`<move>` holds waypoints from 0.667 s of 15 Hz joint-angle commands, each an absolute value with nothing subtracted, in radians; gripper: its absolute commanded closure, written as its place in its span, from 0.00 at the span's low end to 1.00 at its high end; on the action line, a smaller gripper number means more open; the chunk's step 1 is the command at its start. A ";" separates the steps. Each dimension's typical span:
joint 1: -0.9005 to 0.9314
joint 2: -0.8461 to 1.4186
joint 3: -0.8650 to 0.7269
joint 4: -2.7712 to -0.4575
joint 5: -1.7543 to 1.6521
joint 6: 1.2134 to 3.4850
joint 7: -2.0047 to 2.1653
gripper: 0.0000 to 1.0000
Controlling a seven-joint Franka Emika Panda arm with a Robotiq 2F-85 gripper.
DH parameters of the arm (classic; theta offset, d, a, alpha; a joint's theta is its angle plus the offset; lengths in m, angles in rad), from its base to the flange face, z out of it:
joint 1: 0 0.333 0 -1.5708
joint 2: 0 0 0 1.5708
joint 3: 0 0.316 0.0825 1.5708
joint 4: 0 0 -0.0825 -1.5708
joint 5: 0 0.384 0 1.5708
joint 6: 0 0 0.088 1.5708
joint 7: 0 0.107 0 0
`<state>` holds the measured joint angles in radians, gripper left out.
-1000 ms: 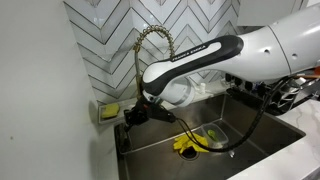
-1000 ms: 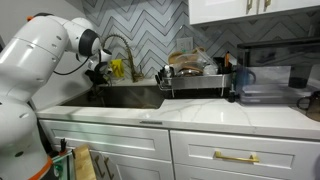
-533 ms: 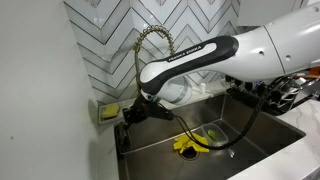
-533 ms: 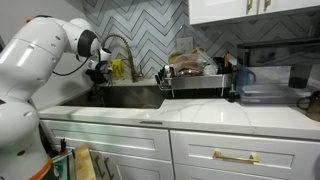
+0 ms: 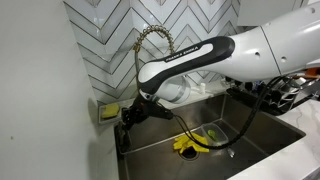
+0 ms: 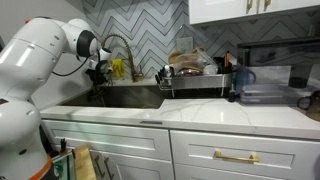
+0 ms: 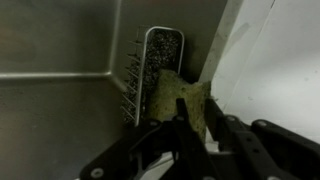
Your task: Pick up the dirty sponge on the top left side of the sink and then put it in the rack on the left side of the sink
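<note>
Just at the sink's (image 5: pixel 265 140) corner, the sponge (image 7: pixel 185 100) lies against a mesh holder (image 7: pixel 160 50) — gripper (image 7: pixel 200 138) close by, opening unclear.

Exterior views sharing sink (image 5: pixel 265 125) (image 6: pixel 130 97); wrist seemingly close

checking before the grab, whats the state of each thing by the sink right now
sponge: lying on the sink's corner ledge, not gripped
hand: open, just short of the sponge
small rack: upright beside the sponge, sponge not in it
faucet: no water visible
yellow item: lying on the sink floor
dish rack: loaded
</note>
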<state>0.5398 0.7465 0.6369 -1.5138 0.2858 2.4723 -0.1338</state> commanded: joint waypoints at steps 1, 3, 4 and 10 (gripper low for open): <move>0.578 0.725 0.599 -1.492 0.256 2.446 -0.087 0.42; 0.591 0.719 0.587 -1.484 0.252 2.441 -0.075 0.29; 0.597 0.716 0.581 -1.480 0.249 2.437 -0.072 0.20; 0.679 0.610 0.478 -1.493 0.149 2.302 0.056 0.00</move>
<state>0.6164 0.7015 0.5617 -1.4715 0.2108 2.4156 -0.0493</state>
